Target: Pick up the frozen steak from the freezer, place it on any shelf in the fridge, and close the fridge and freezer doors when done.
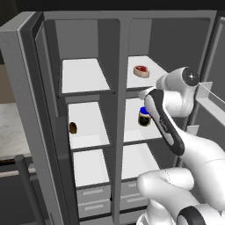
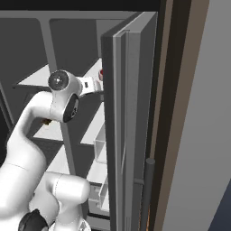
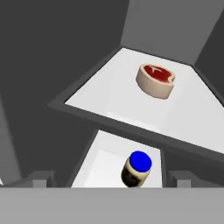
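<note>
**Hand view: steak lies on the top shelf, jaws spread and empty**

Hand view puts the gripper point(image 3: 110, 178) nearest, its two dark tips standing wide apart at the bottom with nothing between them. In the left base view the hand sits just inside the right half of the unit, at about the height of the upper shelf's front edge.

Both doors stand open. The freezer door point(image 1: 26, 88) swings out at the left, and the fridge door point(image 1: 208, 101), with its inner bins, at the right.

Just beyond the tips, one level down, a blue-lidded jar point(image 3: 136, 169) stands upright on a lower white board. Above and behind it runs the shelf point(image 3: 109, 96), the topmost board of the fridge point(image 1: 176, 39).

The frozen steak point(image 3: 156, 80) lies flat on that shelf, red side up, toward the back right and well clear of the front edge. It touches nothing else.

Farther left, in the freezer point(image 1: 79, 35), a small brown lump point(image 1: 73, 128) sits on the middle board.

Placing looks done, and the jaws are already open and empty. Before the doors can shut, the arm must be out, clear of the shelf edge and the door bins. Then each door needs a push shut, which probably means shifting the base.
</note>
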Motion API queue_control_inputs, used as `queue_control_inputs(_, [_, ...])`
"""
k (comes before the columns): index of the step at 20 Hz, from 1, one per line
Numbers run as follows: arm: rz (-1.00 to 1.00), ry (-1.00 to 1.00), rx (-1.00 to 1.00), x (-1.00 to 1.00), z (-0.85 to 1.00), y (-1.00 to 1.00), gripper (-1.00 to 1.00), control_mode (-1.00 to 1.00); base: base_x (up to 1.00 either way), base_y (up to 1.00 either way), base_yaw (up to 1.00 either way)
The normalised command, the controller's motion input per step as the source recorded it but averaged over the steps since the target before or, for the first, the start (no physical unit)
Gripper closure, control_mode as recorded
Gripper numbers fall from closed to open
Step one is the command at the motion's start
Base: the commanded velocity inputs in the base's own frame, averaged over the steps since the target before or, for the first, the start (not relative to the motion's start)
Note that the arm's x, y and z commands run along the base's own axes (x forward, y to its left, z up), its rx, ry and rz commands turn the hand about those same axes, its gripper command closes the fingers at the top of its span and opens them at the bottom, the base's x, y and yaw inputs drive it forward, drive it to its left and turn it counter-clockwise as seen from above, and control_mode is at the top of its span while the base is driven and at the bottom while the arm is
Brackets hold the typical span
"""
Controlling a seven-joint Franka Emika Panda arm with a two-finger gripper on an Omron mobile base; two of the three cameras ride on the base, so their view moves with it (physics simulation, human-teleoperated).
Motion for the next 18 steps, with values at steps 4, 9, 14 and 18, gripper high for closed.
queue_control_inputs(4, [-0.08, 0.00, 0.00, -0.90, 0.00, 0.31, -1.00, -1.00, 0.00, 0.00, 0.00])
queue_control_inputs(9, [-0.05, 0.00, 0.00, -0.90, 0.00, 0.01, -1.00, -1.00, 0.00, 0.00, 0.00])
queue_control_inputs(14, [-0.02, 0.00, 0.00, -0.85, 0.00, 0.00, -1.00, -1.00, 0.00, 0.00, 0.00])
queue_control_inputs(18, [0.00, 0.00, 0.00, -0.69, -0.01, 0.00, -1.00, -1.00, 0.00, 0.00, 0.00])
